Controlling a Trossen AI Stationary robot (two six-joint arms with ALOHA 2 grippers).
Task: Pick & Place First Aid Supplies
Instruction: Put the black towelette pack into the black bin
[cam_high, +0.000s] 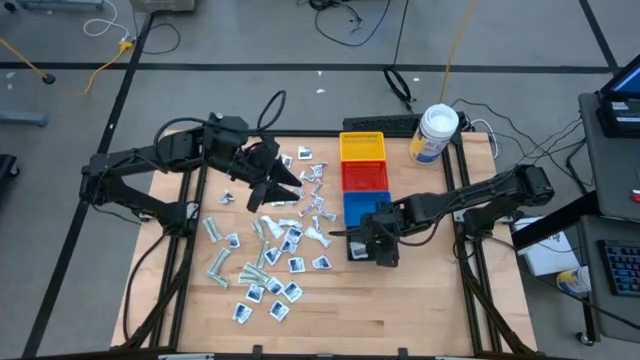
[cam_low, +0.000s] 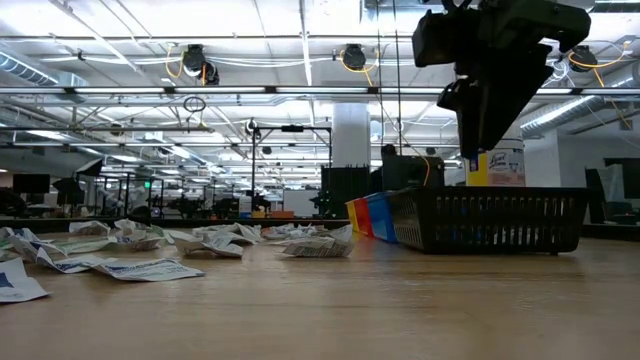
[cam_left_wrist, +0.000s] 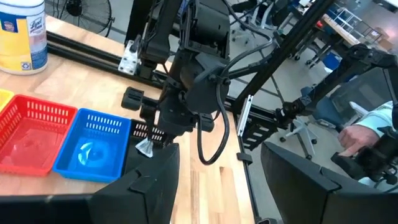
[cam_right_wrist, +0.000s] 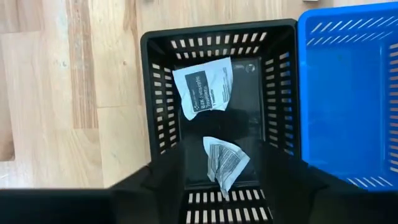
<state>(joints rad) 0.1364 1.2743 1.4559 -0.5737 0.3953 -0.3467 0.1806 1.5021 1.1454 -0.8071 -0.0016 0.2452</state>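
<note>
Many small flat packets (cam_high: 270, 250) lie scattered on the left half of the wooden table. My left gripper (cam_high: 272, 188) hangs open above their far part, and nothing is between its fingers (cam_left_wrist: 155, 180). My right gripper (cam_right_wrist: 224, 160) points down over the black bin (cam_right_wrist: 163, 99), open. One white packet (cam_right_wrist: 202, 90) lies flat on the bin's floor. A second, crumpled packet (cam_right_wrist: 225, 163) lies in the bin too, seen through the gap between the right fingers. In the left wrist view this packet (cam_left_wrist: 144, 147) shows just below the right gripper (cam_left_wrist: 158, 132), inside the bin.
Yellow (cam_high: 362, 147), red (cam_high: 365, 177) and blue (cam_high: 362, 207) bins stand in a row beyond the black bin. A big white jar (cam_high: 435, 133) stands at the far right corner. Bare wood lies along the near edge. A person's hand (cam_left_wrist: 360, 134) shows beyond the table.
</note>
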